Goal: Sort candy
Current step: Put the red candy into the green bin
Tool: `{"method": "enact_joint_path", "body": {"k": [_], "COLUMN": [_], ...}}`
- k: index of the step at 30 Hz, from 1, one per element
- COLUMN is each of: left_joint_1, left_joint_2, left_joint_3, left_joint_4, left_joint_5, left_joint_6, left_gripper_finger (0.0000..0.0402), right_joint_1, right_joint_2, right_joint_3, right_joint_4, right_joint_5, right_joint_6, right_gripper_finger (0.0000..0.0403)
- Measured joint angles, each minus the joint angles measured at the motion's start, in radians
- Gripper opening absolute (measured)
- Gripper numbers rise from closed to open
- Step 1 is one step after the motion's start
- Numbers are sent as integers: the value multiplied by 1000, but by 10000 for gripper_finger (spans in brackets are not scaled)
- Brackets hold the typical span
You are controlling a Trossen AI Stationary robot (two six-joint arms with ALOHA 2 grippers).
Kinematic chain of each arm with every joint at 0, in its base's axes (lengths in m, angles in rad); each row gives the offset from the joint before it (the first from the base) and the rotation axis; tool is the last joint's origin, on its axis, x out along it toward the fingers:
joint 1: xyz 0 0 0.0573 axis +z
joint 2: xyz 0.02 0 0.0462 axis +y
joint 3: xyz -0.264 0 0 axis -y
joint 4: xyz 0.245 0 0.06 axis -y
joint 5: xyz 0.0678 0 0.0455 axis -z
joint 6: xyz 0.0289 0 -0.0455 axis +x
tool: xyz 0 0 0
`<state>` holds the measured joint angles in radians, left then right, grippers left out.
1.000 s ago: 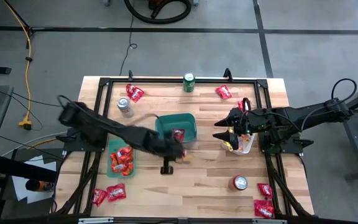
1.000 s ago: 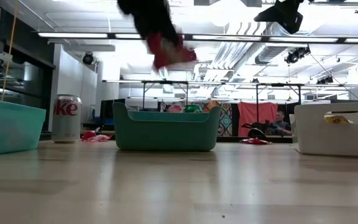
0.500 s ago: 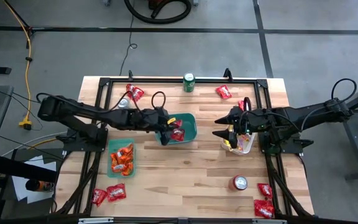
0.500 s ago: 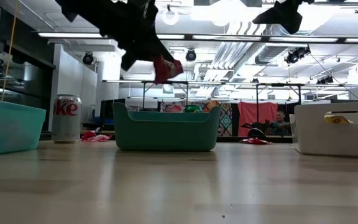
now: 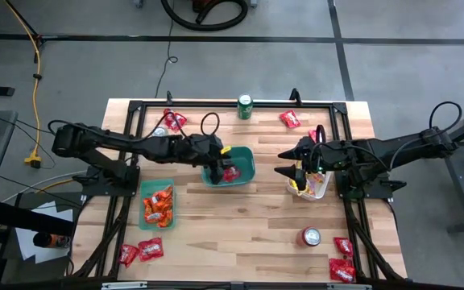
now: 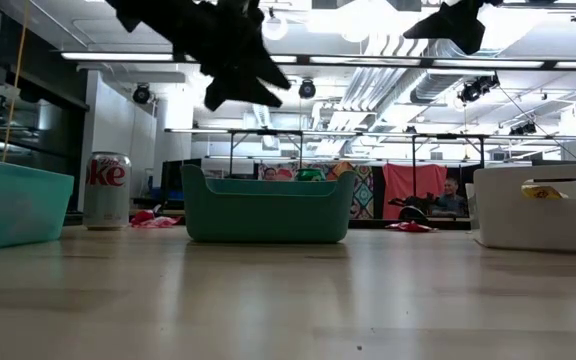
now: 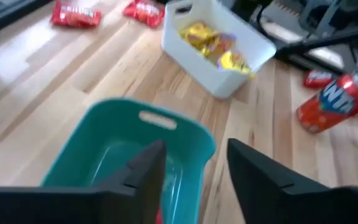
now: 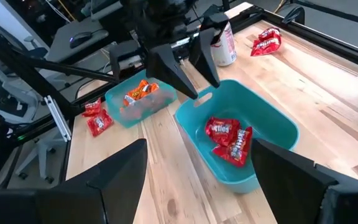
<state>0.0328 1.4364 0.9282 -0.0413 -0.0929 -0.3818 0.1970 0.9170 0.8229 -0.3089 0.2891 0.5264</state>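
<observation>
Two arms: both over mid-table, each above a bin.
Near edge: red candy packets (image 5: 143, 251) lie loose at the left corner, more red packets (image 5: 342, 266) at the right corner, an orange-red can (image 5: 309, 236) stands just beside them.
Light teal bin (image 5: 156, 204): left of centre, holds orange candy (image 5: 159, 203).
Left gripper (image 5: 218, 163): hovers over the left rim of the dark teal bin (image 5: 245, 153), fingers (image 7: 143, 168) apart with nothing between them.
Dark teal bin contents: red candy (image 8: 229, 138), a few packets lying flat on the floor of the bin.
Right gripper (image 5: 287, 165): over the white bin (image 5: 321, 191), jaws spread wide, nothing held.
White bin contents: yellow candy (image 7: 213, 45), a small heap.
Silver can (image 8: 224, 45): stands left of the dark teal bin, near the left arm's forearm.
Far edge: green can (image 5: 245, 106) at centre, red packets (image 5: 174, 120) to its left, two red packets (image 5: 289, 119) to its right, all loose on the wood table (image 5: 248, 217).
Room beyond: low view shows a seated person (image 6: 452, 197) well behind the table.
</observation>
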Motion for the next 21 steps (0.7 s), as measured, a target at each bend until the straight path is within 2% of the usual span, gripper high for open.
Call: {"method": "enact_joint_path", "body": {"k": [5, 9, 12, 16, 21], "left_joint_1": [59, 171, 297, 495, 674], "left_joint_2": [-36, -57, -56, -50, -32], "left_joint_3": [133, 288, 374, 392, 353], "left_joint_4": [-145, -412, -608, -774, -846], "left_joint_5": [-18, -139, -234, -261, -205], "left_joint_6": [61, 151, 138, 66, -8], "left_gripper_finger": [208, 219, 220, 220, 220], "right_joint_1": [0, -1, -1, -1, -1], "right_joint_2": [0, 0, 0, 0, 0], "right_joint_3": [0, 0, 0, 0, 0], "right_joint_4": [3, 7, 28, 66, 80], "right_joint_5": [0, 1, 1, 1, 43], "right_joint_6": [36, 60, 60, 54, 35], "right_gripper_finger": [281, 281, 281, 281, 281]}}
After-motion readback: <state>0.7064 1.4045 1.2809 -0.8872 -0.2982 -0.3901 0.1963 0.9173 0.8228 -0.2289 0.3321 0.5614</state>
